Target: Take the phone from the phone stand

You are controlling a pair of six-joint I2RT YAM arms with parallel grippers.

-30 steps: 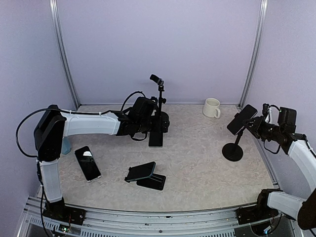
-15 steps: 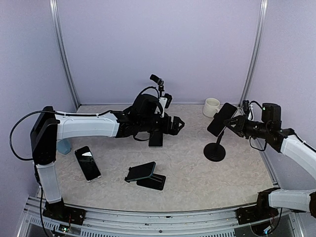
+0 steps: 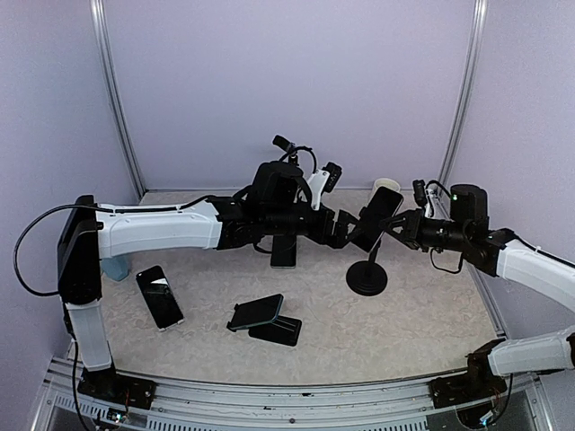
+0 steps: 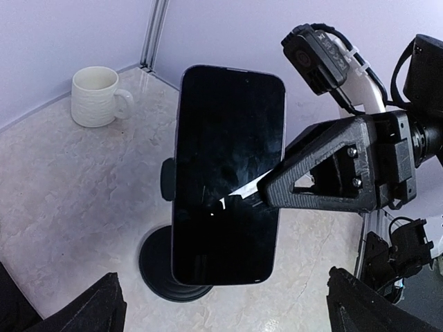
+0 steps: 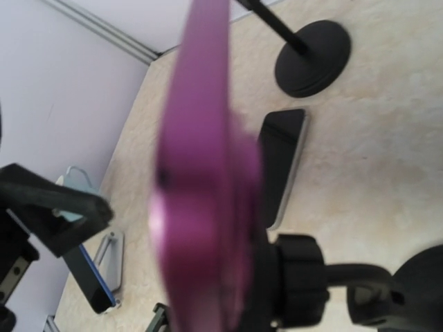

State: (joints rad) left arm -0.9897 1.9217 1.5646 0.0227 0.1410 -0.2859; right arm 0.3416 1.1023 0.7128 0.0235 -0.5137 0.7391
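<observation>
Black phone (image 3: 375, 215) sat in its phone stand (image 3: 367, 278) right of the middle of the table (image 3: 422, 332), right gripper (image 3: 395, 224) pinching the phone by one side, left gripper (image 3: 349, 229) spread wide before the screen, likely needing next to clasp its edges and pull.

readable text: none | phone (image 4: 228, 173): screen dark, no legible markings

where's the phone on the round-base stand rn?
Top view, right of centre: the phone sits on its stand, between the open left claw and the right claw, in front of the white mug.
</observation>
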